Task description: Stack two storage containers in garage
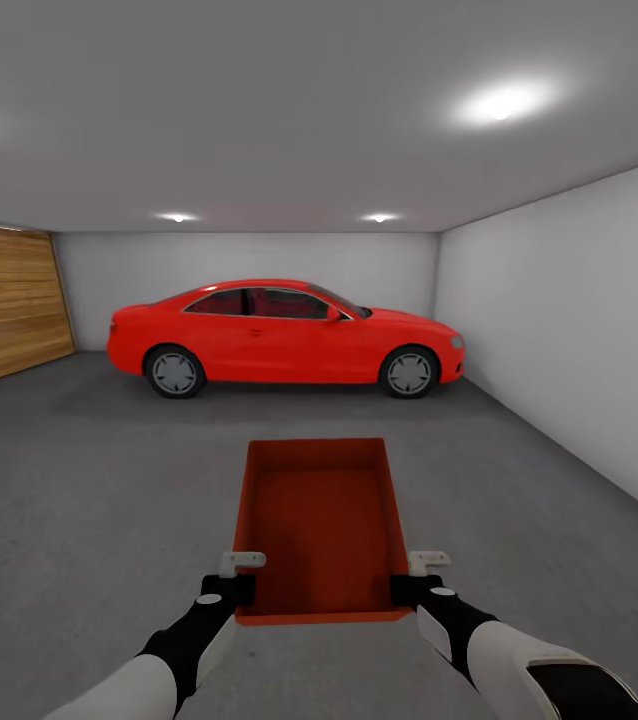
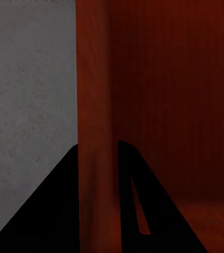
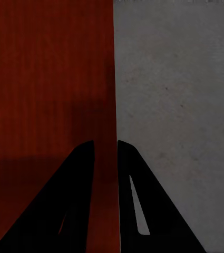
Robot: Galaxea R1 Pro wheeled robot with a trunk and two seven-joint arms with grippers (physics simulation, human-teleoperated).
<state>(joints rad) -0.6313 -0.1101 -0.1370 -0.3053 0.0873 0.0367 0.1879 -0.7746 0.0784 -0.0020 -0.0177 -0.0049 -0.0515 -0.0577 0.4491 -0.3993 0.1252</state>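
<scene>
Head view looks into the garage (image 1: 259, 150), where one orange-red storage container (image 1: 321, 520) is carried between both arms, above the grey concrete floor (image 1: 89, 500). Left hand (image 1: 242, 577) is clamped on the container's left wall near its near corner, and right hand (image 1: 417, 577) is clamped on the right wall opposite. Left wrist view shows black fingers (image 2: 59, 211) straddling the red wall (image 2: 95, 105); right wrist view shows fingers (image 3: 75, 200) gripping the wall edge (image 3: 107, 105) likewise. Beyond stands a red car (image 1: 284, 338), parked side-on near the white back wall, with a wooden panelled door (image 1: 4, 305) at left.
</scene>
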